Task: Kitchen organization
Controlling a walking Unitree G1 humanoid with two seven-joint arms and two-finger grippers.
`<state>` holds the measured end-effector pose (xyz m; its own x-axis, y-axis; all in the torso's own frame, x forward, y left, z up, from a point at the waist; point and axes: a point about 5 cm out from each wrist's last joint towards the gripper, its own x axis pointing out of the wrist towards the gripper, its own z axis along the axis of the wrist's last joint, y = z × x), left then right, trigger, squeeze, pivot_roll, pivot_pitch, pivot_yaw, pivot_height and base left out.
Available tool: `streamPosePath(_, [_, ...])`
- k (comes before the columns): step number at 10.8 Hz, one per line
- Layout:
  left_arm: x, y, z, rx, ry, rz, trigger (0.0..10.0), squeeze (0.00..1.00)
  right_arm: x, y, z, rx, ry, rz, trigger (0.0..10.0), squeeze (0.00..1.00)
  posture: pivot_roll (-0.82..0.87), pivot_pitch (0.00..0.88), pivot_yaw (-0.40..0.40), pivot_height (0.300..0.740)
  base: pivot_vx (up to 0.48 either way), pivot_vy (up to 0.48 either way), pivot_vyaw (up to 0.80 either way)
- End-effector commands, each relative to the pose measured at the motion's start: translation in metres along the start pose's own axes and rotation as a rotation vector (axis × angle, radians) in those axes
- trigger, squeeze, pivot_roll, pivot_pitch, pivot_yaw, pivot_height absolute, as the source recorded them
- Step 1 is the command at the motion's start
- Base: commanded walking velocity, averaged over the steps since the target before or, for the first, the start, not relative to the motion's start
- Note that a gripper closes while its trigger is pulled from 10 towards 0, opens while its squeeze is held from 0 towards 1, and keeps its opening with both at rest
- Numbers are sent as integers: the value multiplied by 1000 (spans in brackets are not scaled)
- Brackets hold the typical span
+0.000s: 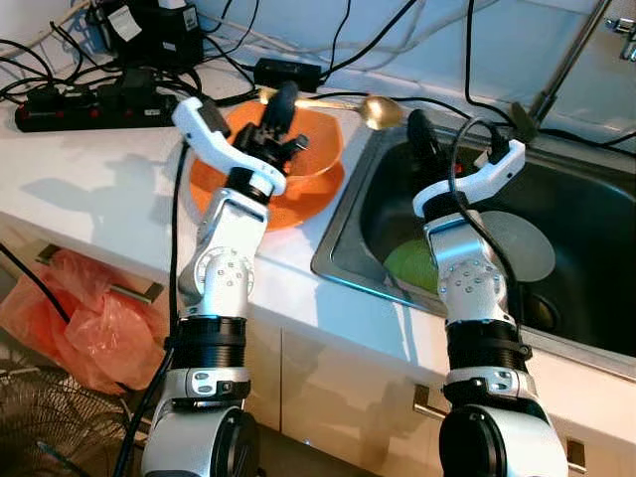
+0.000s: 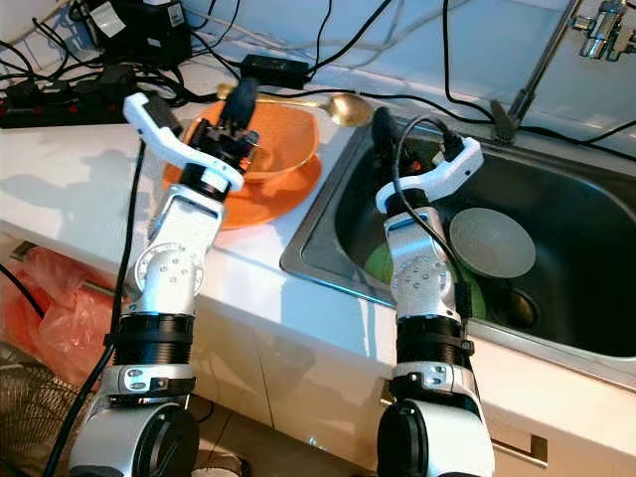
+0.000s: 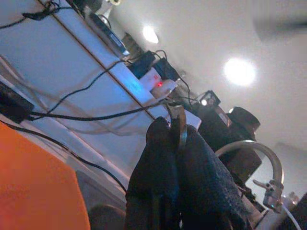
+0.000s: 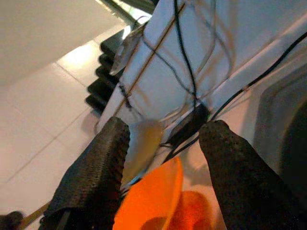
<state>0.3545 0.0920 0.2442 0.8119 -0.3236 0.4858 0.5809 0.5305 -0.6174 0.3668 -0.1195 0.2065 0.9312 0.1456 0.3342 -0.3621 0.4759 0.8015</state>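
An orange bowl [image 1: 298, 144] sits on an orange plate [image 1: 298, 204] on the white counter, left of the sink. A gold spoon [image 1: 380, 109] is held in the air by my left gripper, its handle running left. My left gripper [image 1: 285, 99] stands over the bowl's back rim, fingers pointing up, right at that handle. In the left wrist view the left gripper [image 3: 175, 132] is shut with a thin metal strip [image 3: 180, 122] pinched at its tips, apparently the spoon's handle. My right gripper [image 1: 421, 131] hovers over the sink's left rim. It is open [image 4: 165, 129], with nothing between its fingers.
The steel sink [image 1: 348, 234] holds a green dish [image 1: 409, 266] and a grey round plate [image 1: 522, 246]. A tap [image 1: 571, 60] rises at the back right. Black cables and a power strip [image 1: 89, 107] crowd the back of the counter. An orange bag [image 1: 79, 313] hangs below.
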Motion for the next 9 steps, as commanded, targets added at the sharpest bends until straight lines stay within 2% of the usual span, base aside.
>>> streamPosePath(1, [-1, -9, -15, -42, 34, -31, 10000, 0, -2, 5, -1, 29, 3, 31, 10000, 0, 200, 38, -26, 740, 0, 0, 0])
streamPosePath(9, [-1, -15, -21, -47, 65, -60, 10000, 0, -5, 4, -4, 45, 38, 39, 10000, 0, 204, 44, -26, 740, 0, 0, 0])
